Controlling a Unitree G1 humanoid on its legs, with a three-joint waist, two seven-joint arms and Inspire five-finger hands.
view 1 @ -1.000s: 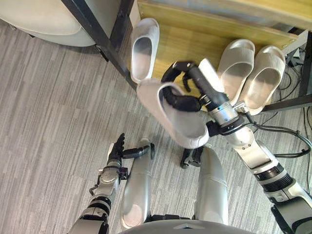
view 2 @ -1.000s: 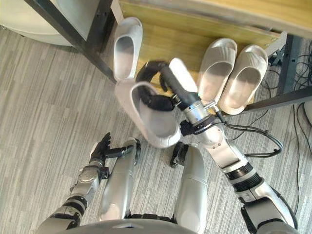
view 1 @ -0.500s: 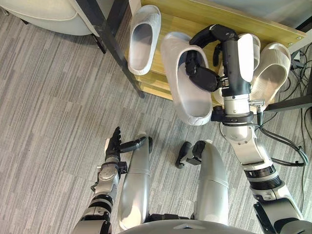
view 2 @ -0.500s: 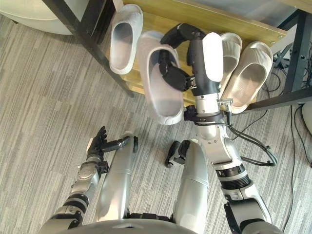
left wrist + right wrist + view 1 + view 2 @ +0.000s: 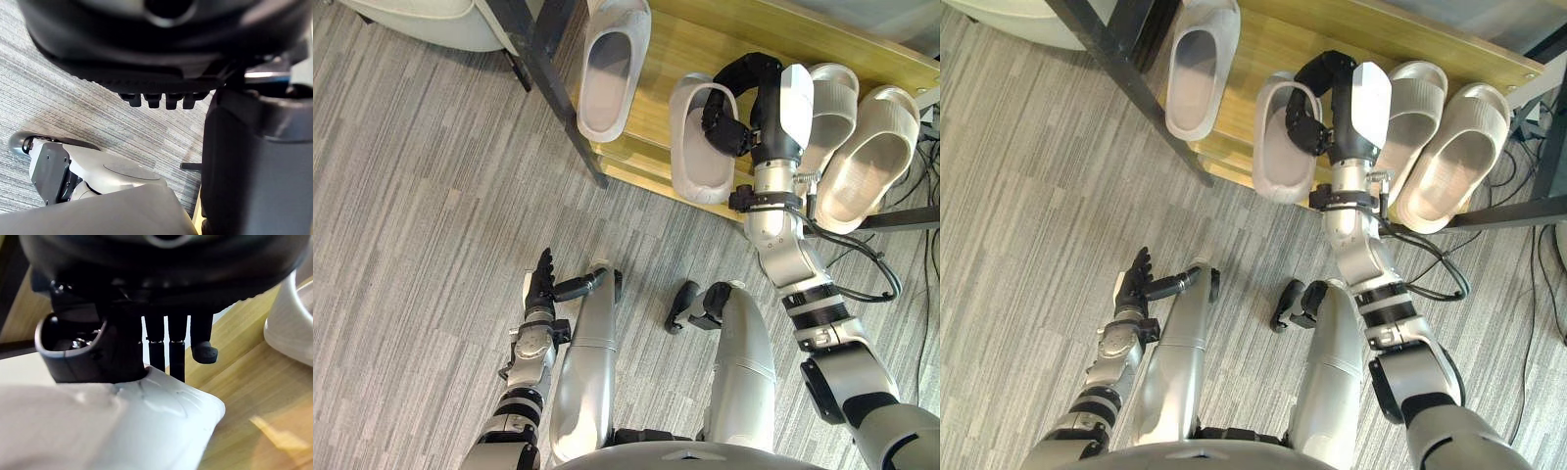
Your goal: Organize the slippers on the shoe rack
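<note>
The slipper [image 5: 697, 168] in the dark fingers [image 5: 726, 133] is pale grey, unlike the ribbed pair [image 5: 873, 162] just beside them. The shelf [image 5: 675, 49] is honey-yellow wood, the floor [image 5: 431, 196] streaked grey.

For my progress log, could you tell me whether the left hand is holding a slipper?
No, the left hand is open with nothing in it; the right hand grips the slipper.

Far-L slipper [image 5: 612, 69] – toe end past pic edge

Bright even light, perhaps overhead; glare on shoe rack [image 5: 266, 428]
</note>
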